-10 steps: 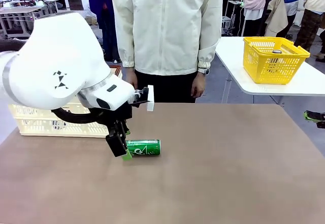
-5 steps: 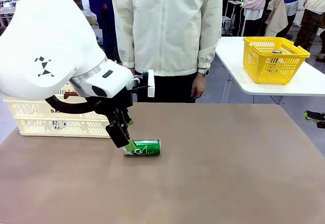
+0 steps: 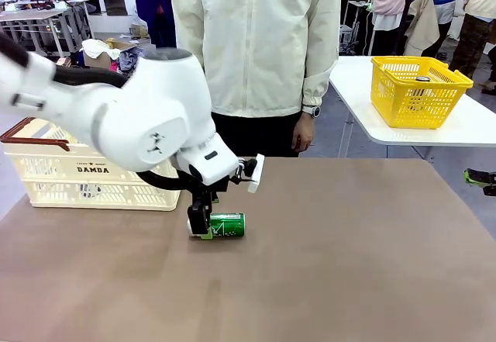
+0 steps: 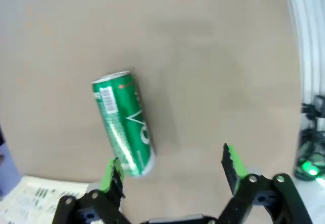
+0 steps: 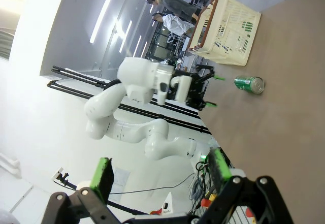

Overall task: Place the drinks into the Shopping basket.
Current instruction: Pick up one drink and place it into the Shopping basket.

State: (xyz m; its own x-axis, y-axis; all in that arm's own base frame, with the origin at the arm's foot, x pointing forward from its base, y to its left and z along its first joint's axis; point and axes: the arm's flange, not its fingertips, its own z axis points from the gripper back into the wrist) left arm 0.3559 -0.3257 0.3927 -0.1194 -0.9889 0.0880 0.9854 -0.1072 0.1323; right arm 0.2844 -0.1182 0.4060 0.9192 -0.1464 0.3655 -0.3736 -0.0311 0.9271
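Observation:
A green can point(image 3: 227, 225) with white marks lies on its side on the brown table point(image 3: 349, 264), left of the middle. My left gripper point(image 3: 203, 224) hangs open right at the can's left end. In the left wrist view the can point(image 4: 124, 122) stretches away from the fingers, its near end just inside one green pad point(image 4: 110, 176), while the left gripper point(image 4: 172, 168) holds nothing. The cream Shopping basket point(image 3: 93, 175) with its reddish-brown rim stands at the table's left edge. My right gripper point(image 5: 160, 172) is open and empty, far from the can point(image 5: 249, 84).
A person in a cream jacket point(image 3: 256, 39) stands at the table's far side, hands down. A yellow basket point(image 3: 418, 86) sits on a separate white table at the back right. The brown table's middle and right are bare.
My left arm has swung its bulk rightward, uncovering the Shopping basket. Its gripper has turned and stays at the can's left end. The can has not moved.

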